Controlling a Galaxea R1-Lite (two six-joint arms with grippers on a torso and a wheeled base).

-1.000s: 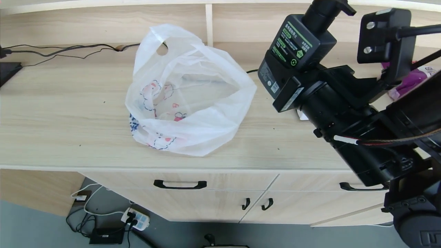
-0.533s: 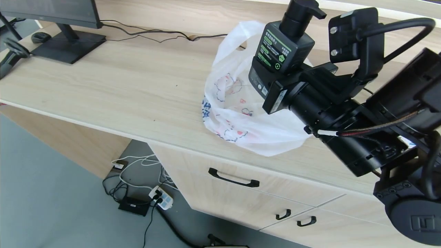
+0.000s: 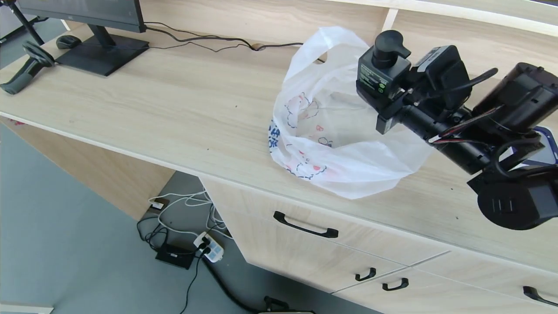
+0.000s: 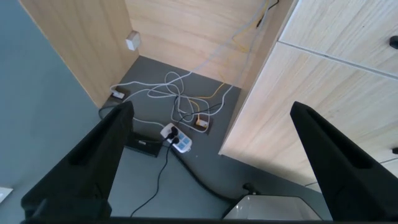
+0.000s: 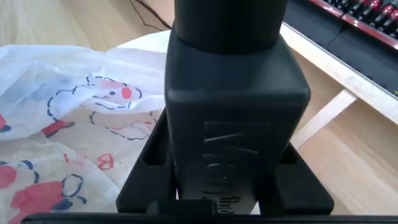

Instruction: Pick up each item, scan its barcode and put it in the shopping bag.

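A black pump bottle with a green label is held upright-tilted over the far right rim of the white shopping bag. My right gripper is shut on its lower body. In the right wrist view the bottle sits between the two fingers, with the printed bag below and beside it. The bag stands open on the wooden counter. My left gripper is open and holds nothing, low beside the cabinet and above the floor.
A handheld barcode scanner rests at the counter's far left, by a mouse and a monitor stand. Cables run along the back. A blue item lies behind my right arm. Drawer handles face the front.
The head camera has swung left, bringing the monitor and scanner into sight. My right gripper with the bottle has moved farther from the camera, over the bag's rim.
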